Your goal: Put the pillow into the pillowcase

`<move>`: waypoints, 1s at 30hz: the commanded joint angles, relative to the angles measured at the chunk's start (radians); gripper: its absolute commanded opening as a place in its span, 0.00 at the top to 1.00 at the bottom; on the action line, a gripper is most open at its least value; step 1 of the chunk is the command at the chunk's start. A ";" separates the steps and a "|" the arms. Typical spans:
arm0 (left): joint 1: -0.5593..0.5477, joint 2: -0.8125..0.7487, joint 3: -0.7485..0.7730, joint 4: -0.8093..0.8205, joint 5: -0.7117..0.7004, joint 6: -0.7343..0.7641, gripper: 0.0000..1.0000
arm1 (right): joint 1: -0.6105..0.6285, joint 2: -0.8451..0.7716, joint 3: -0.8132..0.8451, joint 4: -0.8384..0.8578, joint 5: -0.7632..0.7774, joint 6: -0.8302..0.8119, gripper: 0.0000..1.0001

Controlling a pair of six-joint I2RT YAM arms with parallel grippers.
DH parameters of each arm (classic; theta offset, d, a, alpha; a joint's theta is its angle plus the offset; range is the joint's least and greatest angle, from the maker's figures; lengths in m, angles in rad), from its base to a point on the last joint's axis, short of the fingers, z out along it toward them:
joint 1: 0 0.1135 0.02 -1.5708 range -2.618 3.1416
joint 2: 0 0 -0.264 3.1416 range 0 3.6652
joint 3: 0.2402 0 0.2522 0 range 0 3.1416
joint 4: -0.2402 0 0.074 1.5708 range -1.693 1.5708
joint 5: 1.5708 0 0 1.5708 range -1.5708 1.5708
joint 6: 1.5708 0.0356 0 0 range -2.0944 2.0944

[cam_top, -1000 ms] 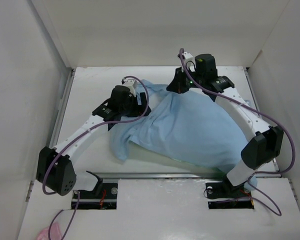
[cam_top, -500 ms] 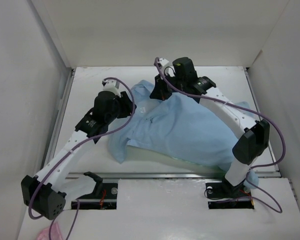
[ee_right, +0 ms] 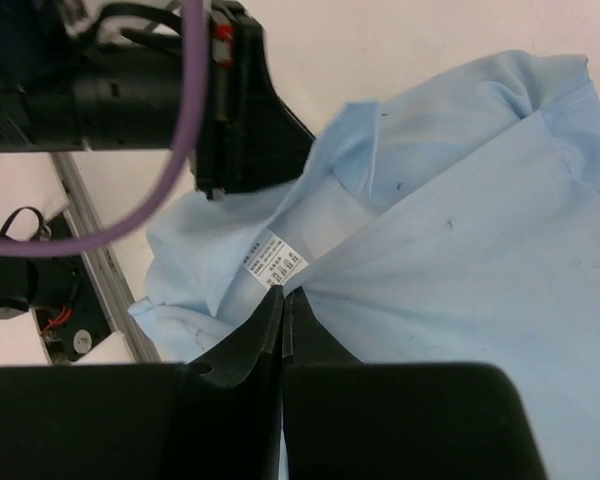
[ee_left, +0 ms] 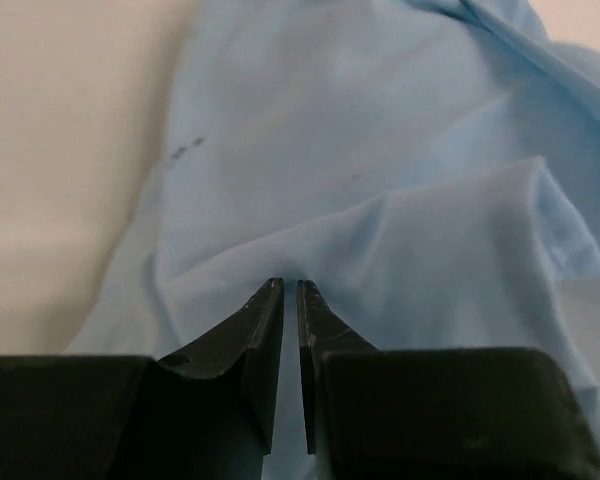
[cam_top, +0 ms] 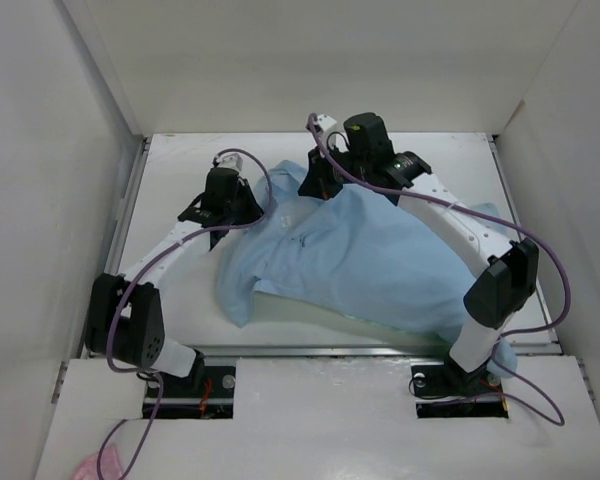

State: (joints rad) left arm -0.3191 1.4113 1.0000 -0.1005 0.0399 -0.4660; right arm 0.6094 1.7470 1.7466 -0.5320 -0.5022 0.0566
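The light blue pillowcase [cam_top: 380,255] lies wrinkled and bulging across the middle of the table. The pillow is hidden under it; a pale strip [cam_top: 310,306] at its near edge may be part of it. My left gripper [cam_top: 242,204] sits at the pillowcase's far left edge. In the left wrist view its jaws [ee_left: 290,286] are closed to a thin slit, with a ridge of blue fabric [ee_left: 380,130] gathered at the tips. My right gripper [cam_top: 316,186] is shut on the pillowcase's far edge [ee_right: 460,220], right beside a white label [ee_right: 274,260], tips [ee_right: 284,292] together.
White walls close in the table on the left, back and right. A metal rail [cam_top: 330,350] runs along the near edge. A pink scrap [cam_top: 90,468] lies at the bottom left. The left arm's black wrist [ee_right: 130,90] stands close to my right gripper.
My left gripper moved left and back to the pillowcase's far left edge and closed from wide open. The right gripper pulled the fabric leftward early on, then stayed still.
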 commanded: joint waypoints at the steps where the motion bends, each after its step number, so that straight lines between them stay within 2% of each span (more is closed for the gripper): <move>1: -0.023 -0.003 0.066 0.180 0.208 0.030 0.91 | 0.020 0.013 0.065 0.024 -0.019 0.015 1.00; 7: -0.124 0.047 0.063 0.266 0.379 0.073 0.91 | 0.056 0.109 0.160 0.144 -0.139 0.136 1.00; 12: -0.190 0.097 0.005 0.315 0.431 0.037 0.92 | 0.116 0.210 0.247 0.205 -0.033 0.290 1.00; 13: -0.190 0.097 -0.012 0.353 0.446 0.026 0.92 | 0.116 0.224 0.248 0.237 -0.068 0.322 1.00; 14: -0.190 0.097 -0.036 0.354 0.446 0.017 0.94 | 0.116 0.233 0.238 0.322 -0.081 0.357 1.00; 16: -0.190 0.080 -0.052 0.320 0.414 -0.002 0.95 | 0.116 0.233 0.217 0.384 -0.040 0.436 1.00; 19: -0.157 -0.036 -0.078 0.251 0.333 -0.011 0.95 | 0.116 0.233 0.217 0.371 0.074 0.445 1.00; 20: -0.144 -0.076 -0.078 0.202 0.304 -0.011 0.83 | 0.116 0.217 0.193 0.359 0.094 0.445 1.00; 23: -0.101 -0.242 -0.075 0.112 0.164 -0.011 0.72 | 0.083 0.152 0.130 0.359 0.131 0.445 1.00; 25: -0.090 -0.307 -0.057 0.085 0.114 0.012 0.59 | 0.067 0.103 0.076 0.359 0.146 0.436 1.00; 27: -0.061 -0.371 -0.026 0.052 0.104 0.023 0.57 | 0.056 0.077 0.054 0.359 0.174 0.423 1.00; 28: -0.061 -0.383 -0.017 0.042 0.104 0.032 0.48 | 0.056 0.066 0.045 0.348 0.183 0.413 1.00; 30: -0.061 -0.402 -0.001 0.009 0.115 0.044 0.36 | 0.056 0.052 0.045 0.348 0.173 0.404 1.00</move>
State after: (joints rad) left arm -0.3893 1.0416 0.9520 -0.0490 0.1612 -0.4671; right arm 0.6827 1.8343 1.8072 -0.2691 -0.3923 0.4728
